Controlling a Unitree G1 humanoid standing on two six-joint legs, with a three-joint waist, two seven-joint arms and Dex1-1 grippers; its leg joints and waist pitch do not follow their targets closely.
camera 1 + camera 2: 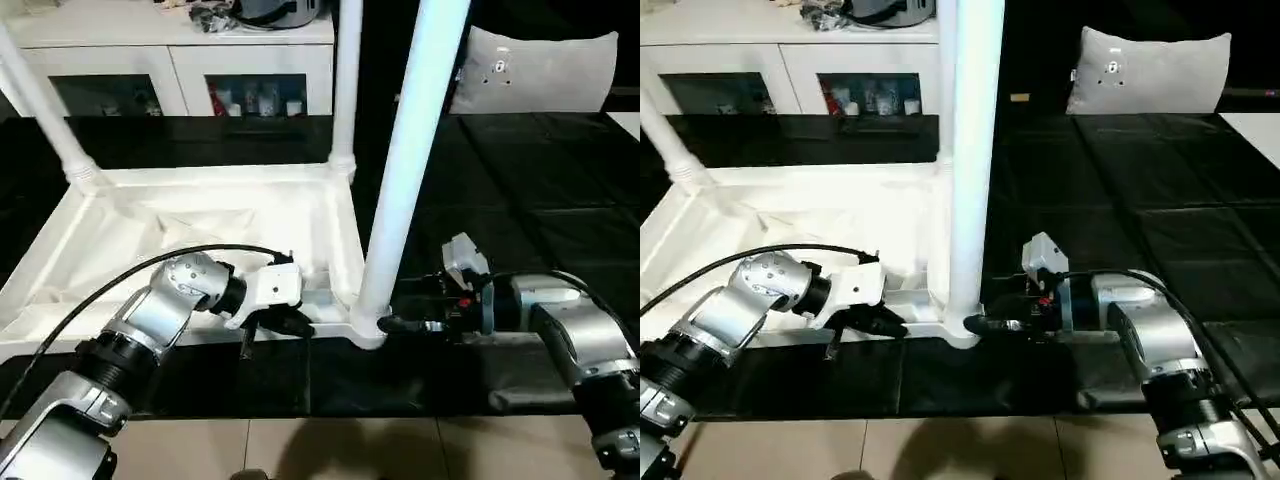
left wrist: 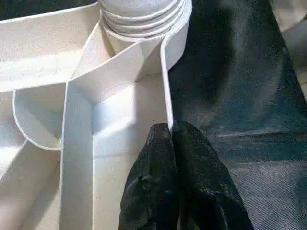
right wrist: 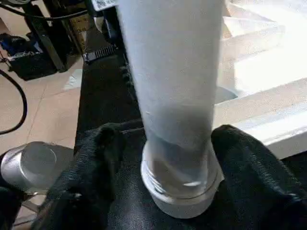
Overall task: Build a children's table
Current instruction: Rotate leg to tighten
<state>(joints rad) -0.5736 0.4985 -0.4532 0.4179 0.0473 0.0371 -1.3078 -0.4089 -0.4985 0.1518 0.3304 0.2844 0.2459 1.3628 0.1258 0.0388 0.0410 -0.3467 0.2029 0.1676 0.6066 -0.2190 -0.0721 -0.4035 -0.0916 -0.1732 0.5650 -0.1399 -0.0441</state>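
White plastic table top (image 1: 200,225) lies upside down on the black-covered work table (image 1: 520,200), ribbed underside up, its near edge along the work table's front edge. Three legs stand in corner sockets: two at the far corners (image 1: 40,105) (image 1: 347,80), one at the near right corner (image 1: 405,170).

Left tool (image 2: 175,139) is clenched, fingertips pinching the thin rim wall of the top just beside that near right socket. Right tool (image 3: 177,158) sits at the base of the near right leg, one black finger (image 3: 91,163) on each side; whether they press the tube I cannot tell.

Judgement: the step in hand is seating this leg. To do it well, keep the rim pinned, grip low on the tube, hold the leg upright, and turn until the threaded collar (image 2: 141,14) sits flush. A tilted leg risks cross-threading.
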